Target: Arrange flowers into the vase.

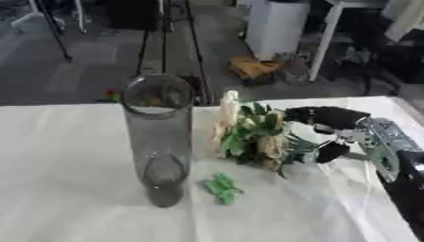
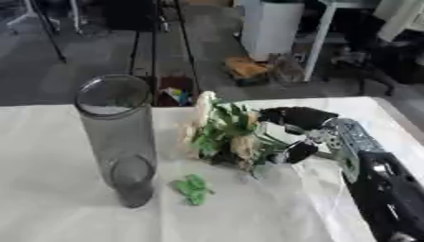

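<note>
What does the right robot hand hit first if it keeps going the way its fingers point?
The right robot hand points left, already open round the flower bunch. Beyond the flowers, the glass vase looks next in line, though depth is unclear.

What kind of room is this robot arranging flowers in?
Probably a lab or workshop, not a home: a cloth-covered table with a glass vase, a bare grey floor behind, and metal stands and a white cabinet.

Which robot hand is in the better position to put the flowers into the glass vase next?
Right: the right robot hand is already open round the cream-and-green flower bunch beside the tall clear glass vase. The left is unseen.
</note>
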Available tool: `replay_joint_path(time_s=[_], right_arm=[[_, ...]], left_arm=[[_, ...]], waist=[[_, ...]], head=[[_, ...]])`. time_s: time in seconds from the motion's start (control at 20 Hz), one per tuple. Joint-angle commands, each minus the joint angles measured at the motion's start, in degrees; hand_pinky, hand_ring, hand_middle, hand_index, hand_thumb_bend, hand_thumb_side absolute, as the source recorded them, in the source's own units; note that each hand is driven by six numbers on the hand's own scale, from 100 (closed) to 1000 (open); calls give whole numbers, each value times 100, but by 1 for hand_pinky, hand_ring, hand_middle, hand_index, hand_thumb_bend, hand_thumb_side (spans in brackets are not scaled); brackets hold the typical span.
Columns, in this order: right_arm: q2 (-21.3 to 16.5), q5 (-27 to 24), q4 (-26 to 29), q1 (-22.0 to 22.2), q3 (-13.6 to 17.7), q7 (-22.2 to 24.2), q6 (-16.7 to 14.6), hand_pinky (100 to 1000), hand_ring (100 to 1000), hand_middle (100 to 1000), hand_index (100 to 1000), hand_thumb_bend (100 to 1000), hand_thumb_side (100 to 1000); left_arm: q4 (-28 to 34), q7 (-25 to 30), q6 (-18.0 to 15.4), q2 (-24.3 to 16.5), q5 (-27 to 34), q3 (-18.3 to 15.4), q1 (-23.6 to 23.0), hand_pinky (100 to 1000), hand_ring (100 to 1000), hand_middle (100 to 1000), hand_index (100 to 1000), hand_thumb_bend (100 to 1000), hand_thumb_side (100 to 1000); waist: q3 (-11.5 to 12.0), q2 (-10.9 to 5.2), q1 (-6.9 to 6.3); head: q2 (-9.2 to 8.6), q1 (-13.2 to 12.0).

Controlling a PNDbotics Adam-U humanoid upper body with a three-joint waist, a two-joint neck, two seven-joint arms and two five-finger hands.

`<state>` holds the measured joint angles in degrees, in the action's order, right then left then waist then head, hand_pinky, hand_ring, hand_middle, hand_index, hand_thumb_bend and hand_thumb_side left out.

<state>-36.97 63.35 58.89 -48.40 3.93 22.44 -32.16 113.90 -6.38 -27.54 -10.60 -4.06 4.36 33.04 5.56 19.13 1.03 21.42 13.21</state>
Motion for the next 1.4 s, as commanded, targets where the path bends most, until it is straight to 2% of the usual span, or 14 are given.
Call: replay_joint_path(time_s=[0.05,0.4,0.7,1.4], right_arm=[[-204,-17,-16,-64,108,-16,51,874,1000,1000,1000,449,530],[-308,-173,-29,-72,183,-11,153,890,1000,1000,1000,419,532],[-340,-372,-19,-71,257,108,234,916,1000,1000,1000,387,551],[-475,-635,-241,-163,432,364,462,960,1000,1000,1000,353,571]], left_arm=[[69,3,-24,-29,-14,8,94,798,853,869,912,100,922],[69,12,-48,-9,-48,25,108,798,854,869,912,100,921],[69,24,-51,-2,-89,33,106,799,854,869,906,100,922],[69,43,-72,32,-106,52,145,800,855,869,902,100,922]], waist=[[-3,-82,-22],[37,8,-68],[24,58,-96],[156,164,-114]], head=[[-123,6],[-246,67],[-261,103],[-484,430]])
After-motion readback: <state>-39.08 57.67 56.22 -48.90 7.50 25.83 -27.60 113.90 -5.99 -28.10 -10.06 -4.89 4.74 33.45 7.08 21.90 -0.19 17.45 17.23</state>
